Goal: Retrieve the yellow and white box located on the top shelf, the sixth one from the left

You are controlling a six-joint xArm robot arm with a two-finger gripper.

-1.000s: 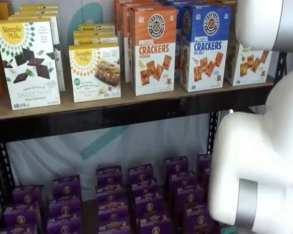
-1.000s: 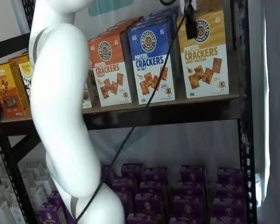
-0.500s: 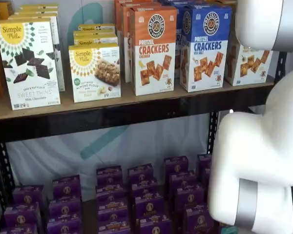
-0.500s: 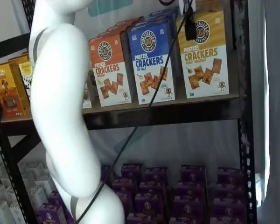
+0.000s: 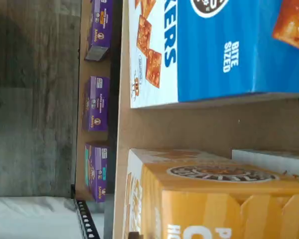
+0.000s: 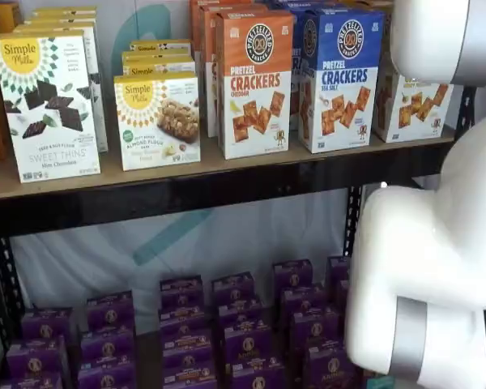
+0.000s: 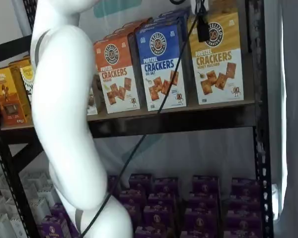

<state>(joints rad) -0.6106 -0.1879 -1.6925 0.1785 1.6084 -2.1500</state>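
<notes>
**Top shelf stock, left to right, with gripper position**

Top shelf [image 6: 227, 174]: tan board on a black front rail, seen in both shelf views.

Item 1. Simple Mills Sweet Thins box [image 6: 47, 105], white with yellow sunburst, at the left.

Item 2. Simple Mills almond flour box [image 6: 157, 120], shorter, just beside it to the right.

Item 3. Orange-topped Pretzel Crackers box [image 6: 256, 83], upright at the shelf front.

Item 4. Blue-topped Pretzel Crackers box [image 6: 340, 79], upright, next to the orange one. The wrist view shows its blue face [image 5: 224, 50] at close range.

Item 5. The yellow and white box [image 7: 216, 57], rightmost on the top shelf, upright at the front edge beside the black upright. In a shelf view the white arm [image 6: 437, 267] covers most of it; only its white lower part shows. The wrist view shows its yellow top [image 5: 219, 199], with a bare strip of shelf between it and the blue box.

Gripper [image 7: 202, 27]: one black finger hangs from the view's upper edge, in front of the yellow upper part of the yellow and white box, just left of its round logo, a cable beside it. Only this one finger shows, so I cannot tell whether the fingers stand apart, together, or clamped on the box.

Lower level: purple boxes [image 6: 235, 324] in rows.
</notes>
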